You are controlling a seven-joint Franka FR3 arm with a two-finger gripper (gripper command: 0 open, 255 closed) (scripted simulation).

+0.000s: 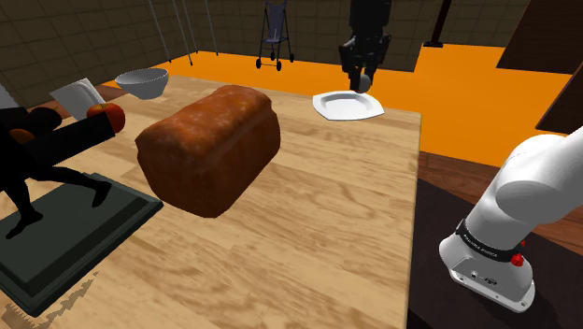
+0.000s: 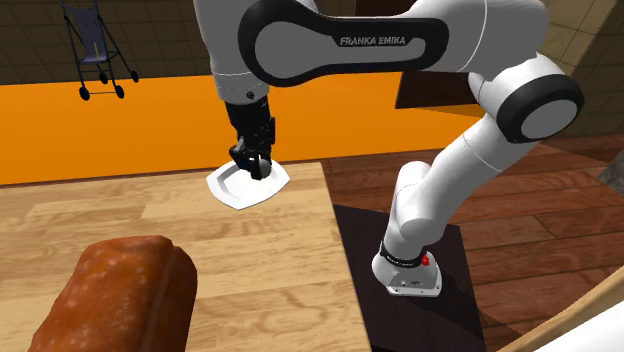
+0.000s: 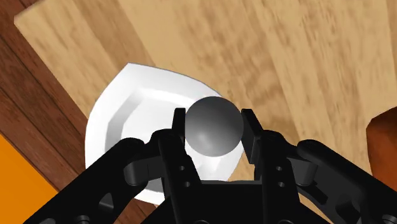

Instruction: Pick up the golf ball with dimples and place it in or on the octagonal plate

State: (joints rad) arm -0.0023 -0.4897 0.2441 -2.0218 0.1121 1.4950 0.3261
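A smooth grey golf ball (image 3: 214,126) sits clasped between my two black fingers, so my gripper (image 3: 214,130) is shut on it. The ball (image 1: 362,83) hangs just above the white octagonal plate (image 1: 348,106), which lies near the far corner of the wooden table in the shoulder view. In the second exterior view my gripper (image 2: 257,165) hovers over the plate (image 2: 247,186) at the table's far edge, with the ball (image 2: 258,167) at its tips. Beneath the ball, the plate (image 3: 127,121) shows its raised rim.
A big brown bread loaf (image 1: 209,148) lies mid-table. At the shoulder view's left are a dark tray (image 1: 65,238) with a black figure, a red apple (image 1: 107,116) and a pale bowl (image 1: 143,82). A stroller (image 1: 273,37) stands on the orange floor beyond.
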